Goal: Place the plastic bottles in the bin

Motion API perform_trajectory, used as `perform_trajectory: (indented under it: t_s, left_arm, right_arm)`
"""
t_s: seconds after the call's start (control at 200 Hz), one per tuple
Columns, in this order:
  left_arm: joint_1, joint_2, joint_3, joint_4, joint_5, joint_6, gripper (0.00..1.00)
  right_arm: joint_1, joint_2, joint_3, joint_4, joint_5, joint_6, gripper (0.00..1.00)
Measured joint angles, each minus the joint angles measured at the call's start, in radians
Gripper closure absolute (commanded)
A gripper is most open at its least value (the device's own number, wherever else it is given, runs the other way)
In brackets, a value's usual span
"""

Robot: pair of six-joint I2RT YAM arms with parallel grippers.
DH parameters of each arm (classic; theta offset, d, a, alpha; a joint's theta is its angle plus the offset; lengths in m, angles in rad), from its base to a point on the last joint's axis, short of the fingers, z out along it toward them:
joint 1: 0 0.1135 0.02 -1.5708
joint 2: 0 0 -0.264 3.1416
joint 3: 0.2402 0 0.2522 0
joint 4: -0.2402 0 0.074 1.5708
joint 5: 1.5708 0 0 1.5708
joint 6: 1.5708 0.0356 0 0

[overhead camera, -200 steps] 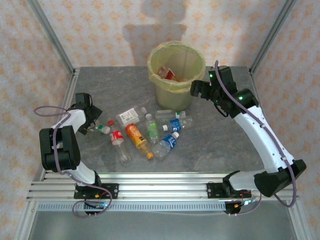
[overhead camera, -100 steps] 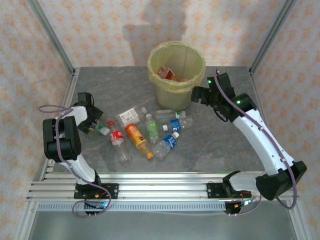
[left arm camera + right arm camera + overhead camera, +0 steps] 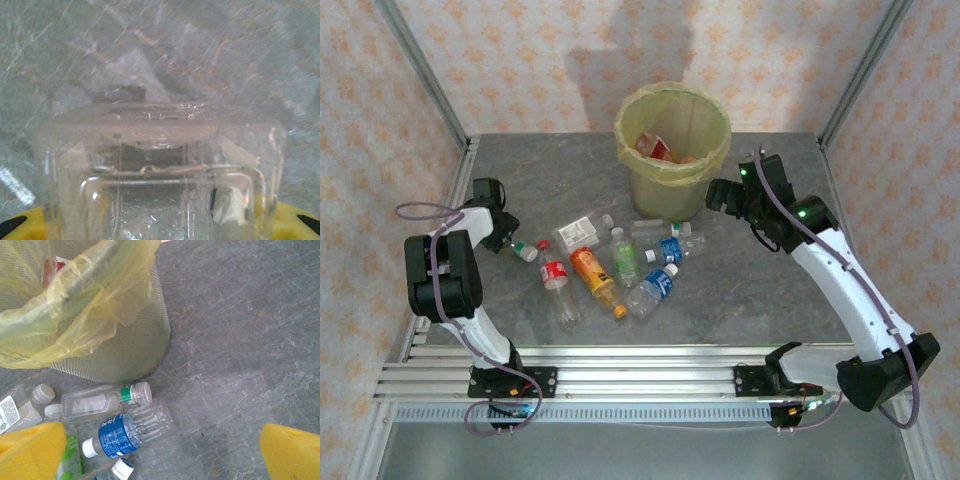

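Several plastic bottles lie in a loose heap mid-table: a red-labelled one (image 3: 553, 275), an orange one (image 3: 590, 270), a green one (image 3: 624, 260) and a blue one (image 3: 670, 250) (image 3: 117, 432). The bin (image 3: 673, 190) (image 3: 115, 347), lined with a yellow-green bag, stands behind them with bottles inside. At the left edge of the heap, my left gripper (image 3: 510, 240) (image 3: 160, 225) is shut on a clear square-sided bottle (image 3: 160, 150), whose white-capped end (image 3: 527, 254) pokes out. My right gripper (image 3: 720, 195) (image 3: 160, 455) hovers open beside the bin's right side, above bare table.
A clear bottle with a green neck ring (image 3: 100, 402) lies against the bin's base. A white-labelled bottle (image 3: 578, 232) lies at the heap's back. Metal frame posts and patterned walls enclose the grey stone table (image 3: 770, 290). Bare table lies to the right of the heap.
My left gripper has closed from wide open onto the clear bottle at the heap's left. My right arm has drifted down and slightly right, away from the bin's rim, still open.
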Motion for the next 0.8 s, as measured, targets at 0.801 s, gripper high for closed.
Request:
perform_trajectory:
  t_s: [0.801]
  left_arm:
    - [-0.173, -0.219, 0.218, -0.044, -0.008, 0.151, 0.61]
  right_arm:
    - [0.0, -0.045, -0.323, 0.071, 0.027, 0.201, 0.01]
